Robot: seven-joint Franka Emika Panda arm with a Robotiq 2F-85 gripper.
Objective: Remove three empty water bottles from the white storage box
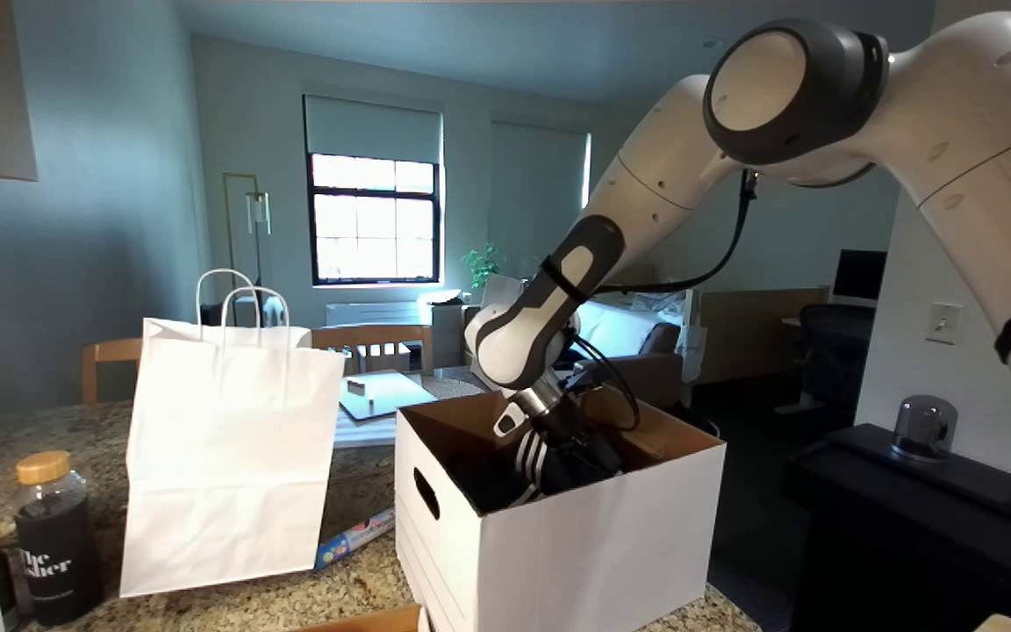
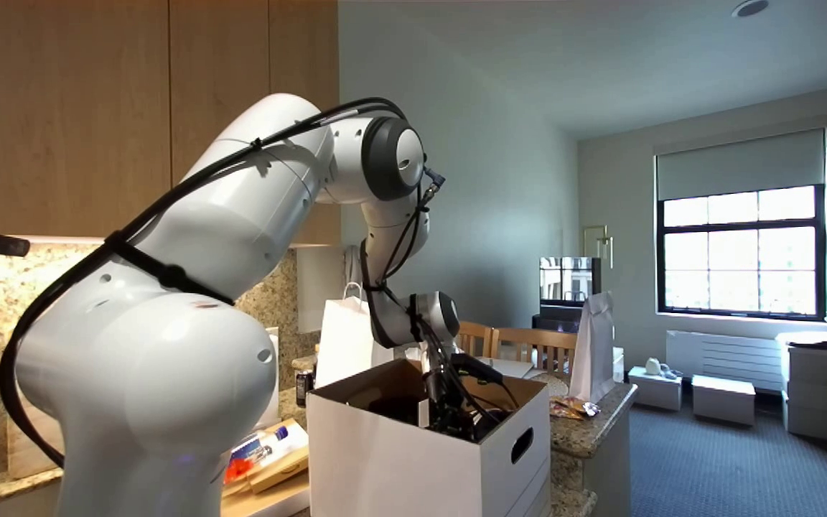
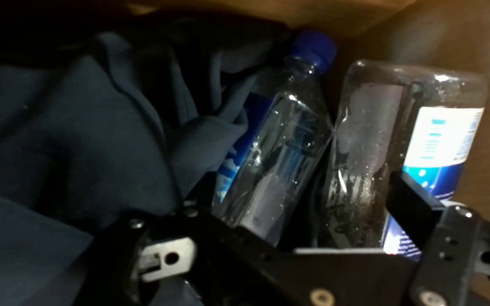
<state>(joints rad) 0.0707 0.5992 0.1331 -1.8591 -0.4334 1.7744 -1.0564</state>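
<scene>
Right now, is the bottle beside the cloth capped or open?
Capped: the wrist view shows a blue cap on that bottle. The other bottle: cannot tell, its neck doesn't show.

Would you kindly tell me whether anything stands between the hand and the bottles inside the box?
Partly: in the wrist view, dark cloth overlaps the left edge of the blue-capped bottle. Nothing visible lies between the open hand and the other bottle on the right.

– Where's the arm [image 1: 663, 167] pointing?
– It's slanting down into the white box [image 1: 593, 562].
– What's standing nearby?
– Paper bag [image 1: 233, 456]. Tube's [image 1: 356, 537] lying between bag and box, jar's [image 1: 56, 549] standing near the bag.
</scene>
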